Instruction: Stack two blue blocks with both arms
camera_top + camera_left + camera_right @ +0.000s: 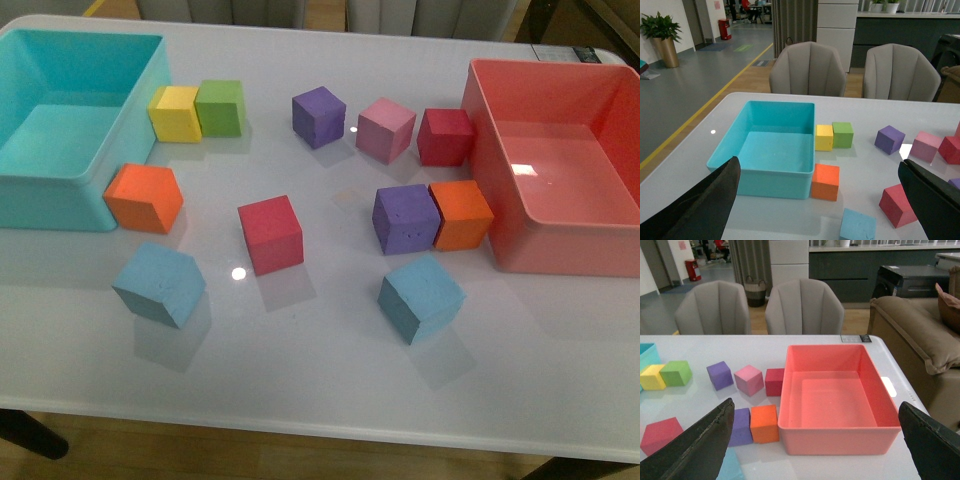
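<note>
Two light blue blocks lie apart on the white table: one at the front left (160,284), one at the front right (421,297). Neither arm shows in the front view. In the left wrist view the left gripper (822,210) is open and empty, high over the table, with the left blue block (858,226) low between its fingers. In the right wrist view the right gripper (815,445) is open and empty facing the pink bin (832,440); a corner of the right blue block (730,467) shows by its finger.
A turquoise bin (50,205) stands at the back left, the pink bin (560,255) at the right. Orange (145,197), yellow (176,113), green (221,108), purple (319,116), pink (386,129), red (270,234) and further cubes lie scattered between them. Chairs stand beyond the table.
</note>
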